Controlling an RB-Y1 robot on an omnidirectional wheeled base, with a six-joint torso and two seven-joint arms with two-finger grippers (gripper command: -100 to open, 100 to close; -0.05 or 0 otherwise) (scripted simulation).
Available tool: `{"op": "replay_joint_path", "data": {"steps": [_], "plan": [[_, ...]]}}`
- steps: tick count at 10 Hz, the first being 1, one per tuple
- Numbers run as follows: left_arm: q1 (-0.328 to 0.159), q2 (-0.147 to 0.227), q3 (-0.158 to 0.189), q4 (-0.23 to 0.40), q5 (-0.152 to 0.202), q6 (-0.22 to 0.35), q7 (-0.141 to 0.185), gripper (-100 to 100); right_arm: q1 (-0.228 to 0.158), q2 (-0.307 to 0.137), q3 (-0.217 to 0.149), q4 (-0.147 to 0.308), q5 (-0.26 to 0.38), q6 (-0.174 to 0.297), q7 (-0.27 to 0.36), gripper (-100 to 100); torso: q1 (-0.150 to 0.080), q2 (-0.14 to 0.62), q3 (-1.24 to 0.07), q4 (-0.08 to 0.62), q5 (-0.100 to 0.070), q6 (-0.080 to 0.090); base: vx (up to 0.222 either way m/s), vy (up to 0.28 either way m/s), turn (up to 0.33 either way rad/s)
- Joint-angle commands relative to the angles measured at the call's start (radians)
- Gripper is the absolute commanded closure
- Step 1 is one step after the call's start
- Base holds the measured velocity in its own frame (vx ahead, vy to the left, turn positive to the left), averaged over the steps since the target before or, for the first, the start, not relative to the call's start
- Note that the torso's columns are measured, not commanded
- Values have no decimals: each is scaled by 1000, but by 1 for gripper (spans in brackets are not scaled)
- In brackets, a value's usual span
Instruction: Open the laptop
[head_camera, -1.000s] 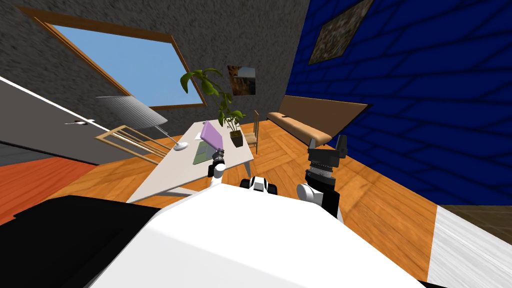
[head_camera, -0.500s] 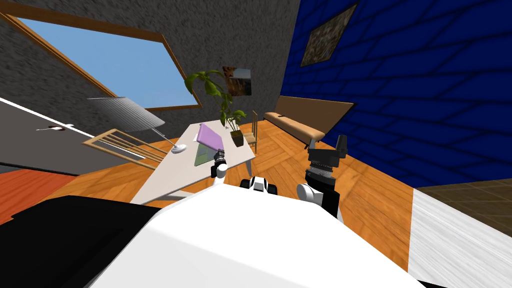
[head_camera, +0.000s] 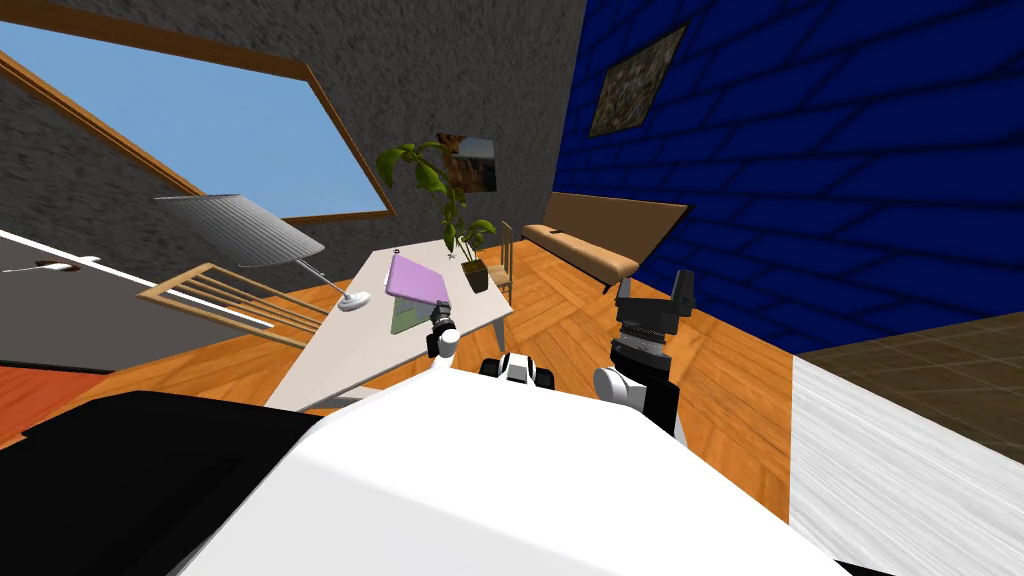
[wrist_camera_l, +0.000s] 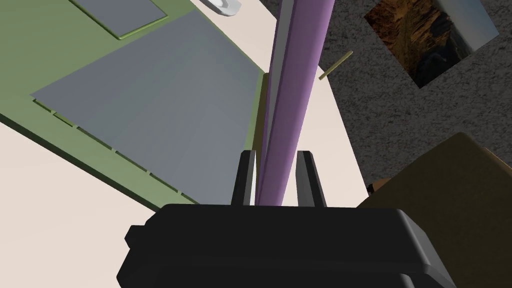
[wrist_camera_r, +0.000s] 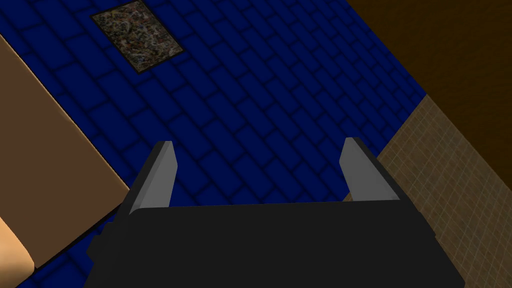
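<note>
My left gripper (wrist_camera_l: 276, 156) is clamped on the edge of the thin purple lid (wrist_camera_l: 296, 75) of the laptop (head_camera: 413, 290), one finger on each face, and the lid stands raised well off the green base (wrist_camera_l: 40, 45) with its flat grey keyboard (wrist_camera_l: 150, 100). The laptop lies on the near half of the long cream-white table (head_camera: 350, 350). My right gripper (wrist_camera_r: 258, 145) is held up on the right, its two fingers wide apart.
</note>
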Motion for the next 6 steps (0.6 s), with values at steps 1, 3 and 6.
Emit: {"op": "replay_joint_path", "data": {"steps": [1,3,6], "plan": [[18,22,-11,14,10,-20,67,100,0,0,0,0,0,0,0,0,-2,-1,-1,1,-1,2,-3,-10,-44],[35,44,-22,29,21,-41,134,100,0,0,0,0,0,0,0,0,-2,0,0,1,-1,4,14,-11,-61],[53,66,-34,43,31,-61,202,100,0,0,0,0,0,0,0,0,-4,0,0,2,-1,8,5,-8,-54]]}}
